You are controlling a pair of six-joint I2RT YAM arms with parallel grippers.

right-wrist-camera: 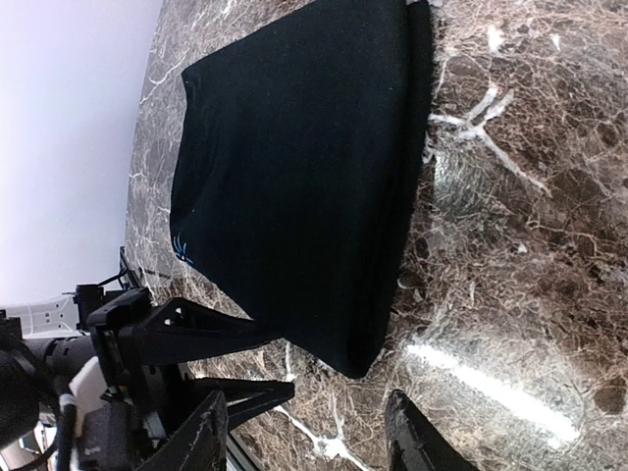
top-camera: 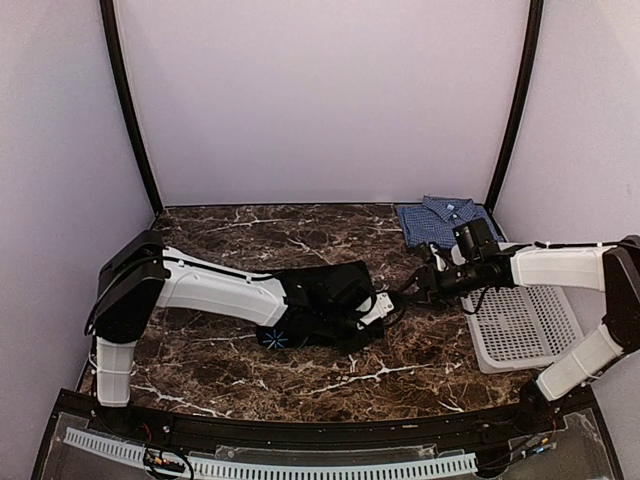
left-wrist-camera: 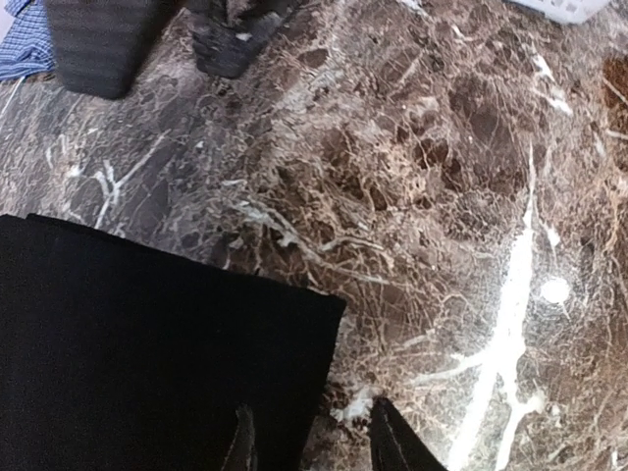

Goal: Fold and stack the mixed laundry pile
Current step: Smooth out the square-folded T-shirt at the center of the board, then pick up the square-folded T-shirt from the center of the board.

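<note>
Two garments in play: one black garment (right-wrist-camera: 294,157), one blue-checked shirt (top-camera: 440,220). One white basket (top-camera: 520,325), one marble desk (top-camera: 250,235). And two arms: left arm (top-camera: 210,285), right arm (top-camera: 560,268).

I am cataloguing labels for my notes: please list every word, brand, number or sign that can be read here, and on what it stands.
None can be read.
The black garment bears a small blue mark: a burst of lines, too small to tell any letters.
The checked shirt and the white basket show no text.
</note>
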